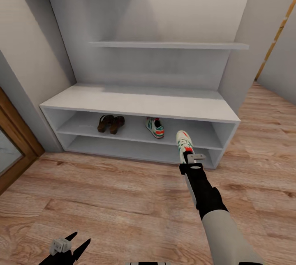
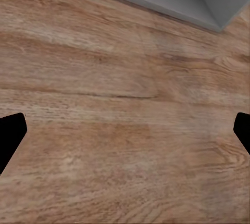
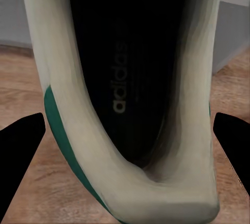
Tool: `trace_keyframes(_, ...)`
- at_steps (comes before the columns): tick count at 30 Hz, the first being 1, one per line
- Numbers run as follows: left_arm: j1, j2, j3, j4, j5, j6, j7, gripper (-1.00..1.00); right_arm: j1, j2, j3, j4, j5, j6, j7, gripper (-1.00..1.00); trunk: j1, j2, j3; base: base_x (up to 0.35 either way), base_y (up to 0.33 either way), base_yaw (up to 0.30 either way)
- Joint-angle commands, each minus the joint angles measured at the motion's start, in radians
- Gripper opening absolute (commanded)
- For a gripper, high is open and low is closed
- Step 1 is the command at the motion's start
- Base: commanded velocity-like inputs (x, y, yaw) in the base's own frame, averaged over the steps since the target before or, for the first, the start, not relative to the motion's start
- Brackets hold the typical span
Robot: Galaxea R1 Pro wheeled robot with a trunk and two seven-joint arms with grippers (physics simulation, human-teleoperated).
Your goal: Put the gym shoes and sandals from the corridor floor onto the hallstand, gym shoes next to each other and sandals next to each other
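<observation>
The right gripper (image 1: 190,159) reached out toward the hallstand (image 1: 139,104), with a gym shoe (image 1: 183,141) at its fingers. In the head view that shoe lay just ahead of the fingers, toe pointing away from them toward the open front of the upper shelf tier, its heel end at the fingertips. In the right wrist view the shoe (image 3: 130,94) sat between the two dark fingers (image 3: 21,146), its open mouth facing the camera, a printed logo visible on the dark insole and a green stripe along one side. The fingers sat right against the shoe's sides, so they appeared closed on it.

Beyond the fingers, on the upper shelf tier, the other gym shoe (image 1: 155,127) rested near the middle, well apart from the held one. Farther along the same tier, toward the robot's left, the two sandals (image 1: 110,123) sat side by side, touching or nearly so.

The left gripper (image 1: 70,245) hung low over the corridor floor (image 1: 102,191), its fingers (image 2: 11,135) set wide apart with nothing between them but wood planks; past them showed a grey corner of the rack's base (image 2: 208,0).
</observation>
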Motion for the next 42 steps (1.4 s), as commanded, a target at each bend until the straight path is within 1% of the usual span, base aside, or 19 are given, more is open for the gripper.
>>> trace_keyframes(1, -0.001, 0.0, 0.002, 0.001, 0.0, -0.005, -0.004, 1.0, 0.0, 0.001, -0.002, -0.001, 0.004, 0.005, 0.0, -1.0, 0.0, 0.0, -0.001, 0.188, -0.126, 0.005)
trace_keyframes(9, 0.0, 0.0, 0.002, 0.001, 0.0, -0.006, -0.004, 1.0, 0.0, 0.001, -0.002, -0.003, 0.004, 0.005, 0.0, -1.0, 0.0, 0.0, -0.003, 0.224, -0.156, 0.129)
trace_keyframes(13, 0.001, 0.0, 0.002, 0.001, 0.001, -0.006, -0.004, 1.0, 0.0, 0.001, -0.003, -0.003, 0.004, 0.004, 0.0, -1.0, 0.0, 0.0, -0.004, 0.093, -0.055, 0.11)
trace_keyframes(18, 0.004, 0.0, 0.003, 0.001, 0.002, -0.007, -0.004, 1.0, 0.0, 0.001, -0.002, -0.003, 0.004, 0.004, 0.0, -1.0, 0.0, 0.0, -0.005, 0.015, -0.009, 0.018)
trace_keyframes(26, 0.007, -0.002, 0.003, 0.004, 0.002, -0.008, -0.003, 1.0, 0.001, 0.001, -0.003, -0.003, 0.004, 0.005, 0.0, -1.0, 0.0, 0.0, -0.005, 0.115, -0.123, 0.0)
trace_keyframes(33, 0.007, -0.002, 0.003, 0.004, 0.002, -0.008, -0.003, 1.0, 0.001, 0.001, -0.003, -0.004, 0.005, 0.005, 0.0, -1.0, 0.0, 0.0, -0.005, 0.036, -0.054, 0.0)
trace_keyframes(39, 0.007, -0.002, 0.004, 0.004, 0.002, -0.008, -0.003, 1.0, 0.001, 0.001, -0.003, -0.005, 0.005, 0.005, 0.0, -1.0, 0.0, 0.0, -0.005, 0.119, -0.175, 0.016)
trace_keyframes(42, 0.007, -0.002, 0.004, 0.004, 0.002, -0.008, -0.002, 1.0, 0.001, 0.001, -0.003, -0.006, 0.004, 0.005, 0.0, -1.0, 0.0, 0.0, -0.005, 0.166, -0.219, 0.164)
